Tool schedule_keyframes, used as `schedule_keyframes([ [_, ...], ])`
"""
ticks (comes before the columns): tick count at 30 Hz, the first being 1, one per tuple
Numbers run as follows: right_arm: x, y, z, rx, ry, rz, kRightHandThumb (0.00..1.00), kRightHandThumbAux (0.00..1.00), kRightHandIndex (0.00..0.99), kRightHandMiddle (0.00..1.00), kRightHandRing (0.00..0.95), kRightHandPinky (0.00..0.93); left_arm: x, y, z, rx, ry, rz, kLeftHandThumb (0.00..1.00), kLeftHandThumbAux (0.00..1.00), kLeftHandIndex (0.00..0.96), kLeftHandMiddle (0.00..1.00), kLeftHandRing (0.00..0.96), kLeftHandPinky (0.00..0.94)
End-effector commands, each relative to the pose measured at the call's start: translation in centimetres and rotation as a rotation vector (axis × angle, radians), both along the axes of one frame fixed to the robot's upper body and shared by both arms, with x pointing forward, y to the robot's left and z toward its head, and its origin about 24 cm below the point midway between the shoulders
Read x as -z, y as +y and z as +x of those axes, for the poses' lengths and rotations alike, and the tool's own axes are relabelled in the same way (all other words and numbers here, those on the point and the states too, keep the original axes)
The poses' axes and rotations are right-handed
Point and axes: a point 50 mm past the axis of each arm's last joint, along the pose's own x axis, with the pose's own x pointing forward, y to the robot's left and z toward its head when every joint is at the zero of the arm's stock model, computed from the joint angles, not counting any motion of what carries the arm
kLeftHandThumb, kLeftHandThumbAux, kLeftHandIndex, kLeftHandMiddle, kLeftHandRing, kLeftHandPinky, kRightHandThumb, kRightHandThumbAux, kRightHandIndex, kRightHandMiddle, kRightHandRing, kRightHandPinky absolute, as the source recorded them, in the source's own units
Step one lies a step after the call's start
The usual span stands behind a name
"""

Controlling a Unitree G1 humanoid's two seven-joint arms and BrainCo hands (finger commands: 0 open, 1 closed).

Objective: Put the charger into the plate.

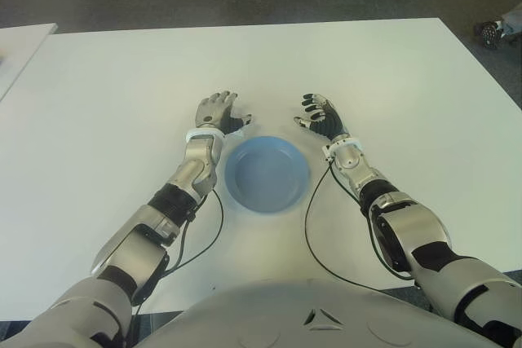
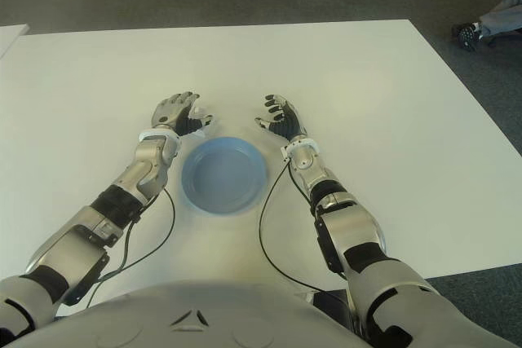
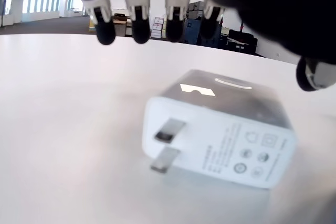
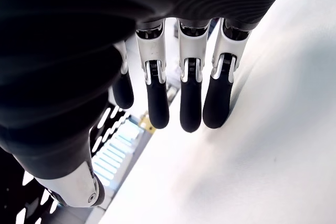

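Left wrist view gives us the clearest read: the charger (image 3: 218, 135) lies flat on the white table (image 1: 106, 95), its 2 prongs pointing out sideways, directly under our left hand (image 1: 218, 112). The fingers (image 3: 139, 22) hang spread above it and the thumb stands off to one side, so nothing is gripped yet; the hand is open and set over the block, which we judge to be a pose for closing down around its sides.

From the eye views, that hand sits just beyond the far-left rim of the blue plate (image 1: 245, 189), and a sliver of white shows at its fingers next to the rim. The charger is therefore outside the plate but close beside it, so we expect only a short carry once it is held.

Our right hand (image 1: 323, 117) shows past the plate's far-right rim, fingers relaxed and holding nothing, idle. The plate lies between the 2 forearms, with nothing in it.
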Motion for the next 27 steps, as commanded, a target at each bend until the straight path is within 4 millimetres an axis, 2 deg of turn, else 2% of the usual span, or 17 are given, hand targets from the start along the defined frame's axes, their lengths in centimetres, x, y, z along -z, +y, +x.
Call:
schedule_keyframes([
  [1, 5.65, -0.10, -4.17, -0.016, 0.297, -0.105, 0.542, 0.763, 0.203, 0.294, 0.283, 0.194, 0.38, -0.24, -0.40, 0.006, 0.031, -0.002, 0.110, 0.223, 0.000, 0.000, 0.000, 0.000],
  [6, 5.65, -0.07, -4.16, -0.018, 0.295, -0.114, 0.542, 0.766, 0.203, 0.291, 0.277, 0.192, 0.28, -0.34, -0.41, 0.006, 0.030, -0.006, 0.114, 0.224, 0.000, 0.000, 0.000, 0.000],
  [12, 5.63, -0.02, -4.16, -0.022, 0.288, -0.124, 0.488, 0.783, 0.206, 0.288, 0.273, 0.188, 0.19, -0.59, -0.45, 0.013, 0.029, -0.006, 0.114, 0.219, 0.000, 0.000, 0.000, 0.000],
  [27, 5.67, 0.08, -4.21, -0.027, 0.275, -0.158, 0.474, 0.800, 0.223, 0.293, 0.259, 0.103, 0.51, -1.24, -0.61, 0.027, 0.037, 0.000, 0.120, 0.221, 0.000, 0.000, 0.000, 0.000],
])
